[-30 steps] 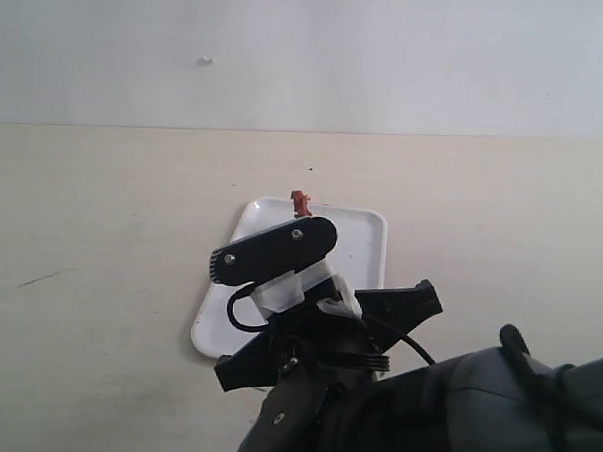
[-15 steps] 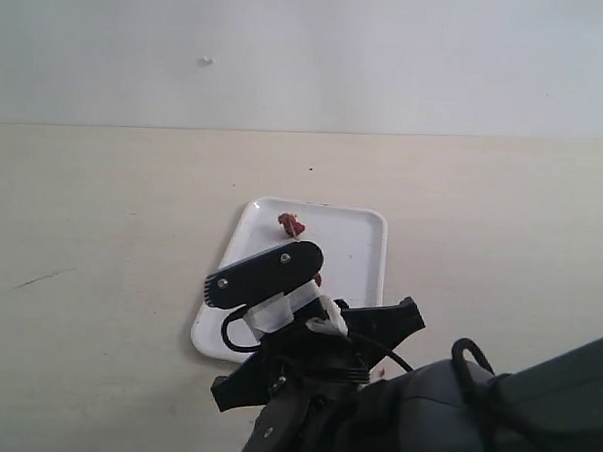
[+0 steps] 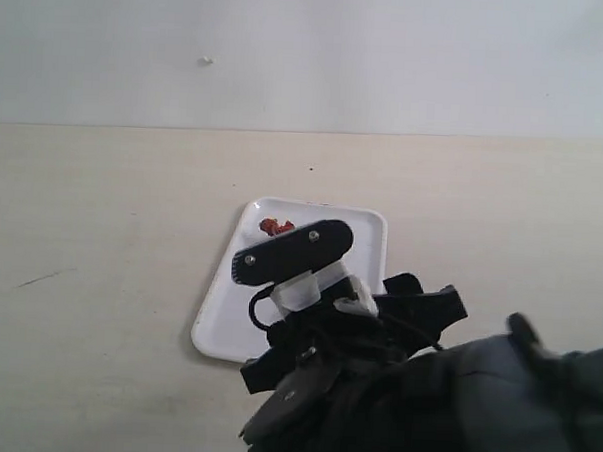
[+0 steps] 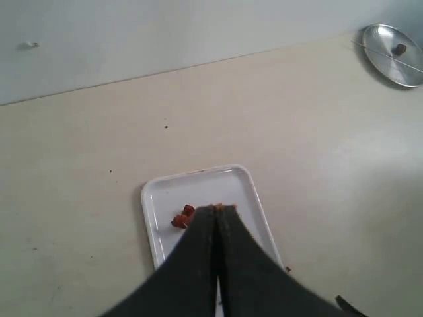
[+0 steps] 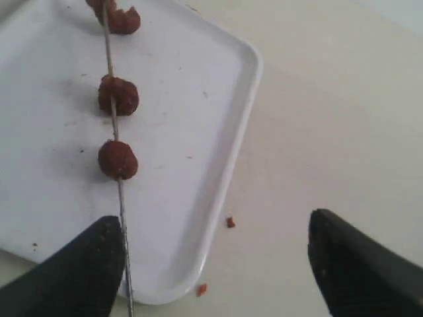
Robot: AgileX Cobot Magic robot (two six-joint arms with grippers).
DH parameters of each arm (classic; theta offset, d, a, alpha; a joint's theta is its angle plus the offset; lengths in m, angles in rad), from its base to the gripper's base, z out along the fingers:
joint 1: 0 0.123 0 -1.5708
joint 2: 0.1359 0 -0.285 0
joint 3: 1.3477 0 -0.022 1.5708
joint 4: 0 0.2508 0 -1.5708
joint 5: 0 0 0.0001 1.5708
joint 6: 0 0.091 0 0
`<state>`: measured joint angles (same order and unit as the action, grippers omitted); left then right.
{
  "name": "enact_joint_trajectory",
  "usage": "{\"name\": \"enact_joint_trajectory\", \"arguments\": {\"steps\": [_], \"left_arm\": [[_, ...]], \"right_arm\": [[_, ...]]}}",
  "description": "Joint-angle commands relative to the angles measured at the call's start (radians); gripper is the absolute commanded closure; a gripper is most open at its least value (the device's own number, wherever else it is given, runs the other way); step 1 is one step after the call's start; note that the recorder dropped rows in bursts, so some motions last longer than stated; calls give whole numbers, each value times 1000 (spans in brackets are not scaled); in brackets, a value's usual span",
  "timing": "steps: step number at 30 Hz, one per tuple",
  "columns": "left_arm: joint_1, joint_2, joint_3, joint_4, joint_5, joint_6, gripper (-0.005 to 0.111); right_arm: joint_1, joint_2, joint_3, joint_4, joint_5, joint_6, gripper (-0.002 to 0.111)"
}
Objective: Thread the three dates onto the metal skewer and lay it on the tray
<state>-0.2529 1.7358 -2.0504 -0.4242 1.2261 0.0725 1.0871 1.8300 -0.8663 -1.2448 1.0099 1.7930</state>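
The metal skewer [image 5: 122, 224] lies flat on the white tray [image 5: 185, 99], with the three dates [image 5: 118, 96] spaced along it. My right gripper [image 5: 218, 257] hangs open over the tray's corner with nothing between its fingers; the skewer's bare end runs just beside one fingertip [image 5: 86, 271]. My left gripper [image 4: 218, 208] is shut and empty, high up and well away from the tray [image 4: 234, 185] and the dates [image 4: 182, 218]. In the exterior view the right arm [image 3: 357, 339] covers most of the tray [image 3: 366, 239], and only the dates [image 3: 274, 226] near its far end show.
Small red-brown crumbs [image 5: 230, 222] lie on the beige table beside the tray. A round metal lid [image 4: 394, 46] with a dark bit on it sits far off on the table. A pale wall backs the table.
My right gripper has gone from shut to mostly open and let go of the skewer. The dated end, raised beyond the tray's far rim before, now lies on the tray.
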Motion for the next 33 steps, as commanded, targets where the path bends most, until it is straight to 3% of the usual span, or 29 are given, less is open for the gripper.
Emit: {"name": "enact_joint_trajectory", "arguments": {"steps": [1,5,8,11,14,15,17,23,26,33], "left_arm": [[-5,-48,2,8,-5,20,107],[-5,-120,2,46,-5,23,107],[-5,-185,2,95,-5,24,107],[-5,-253,4,135,-5,24,107],[-5,-417,138,156,-5,29,107],[-5,-448,179,156,-5,31,107],[-5,-612,415,153,-31,31,107],[-5,-1011,946,47,-298,24,107],[-5,-1134,1099,3,-337,24,107],[-5,-1292,1263,-20,-340,24,107]], "right_arm": [[7,-201,-11,93,52,-169,36],[7,-406,-7,109,133,-281,42],[7,-566,9,107,194,-344,56],[7,-738,40,111,184,-362,73],[7,-1032,106,126,110,-372,106],[7,-1091,114,131,97,-372,108],[7,-1284,146,131,44,-381,108],[7,-1537,182,275,33,-555,108],[7,-1557,193,387,33,-643,108],[7,-1557,226,436,-38,-721,108]]}}
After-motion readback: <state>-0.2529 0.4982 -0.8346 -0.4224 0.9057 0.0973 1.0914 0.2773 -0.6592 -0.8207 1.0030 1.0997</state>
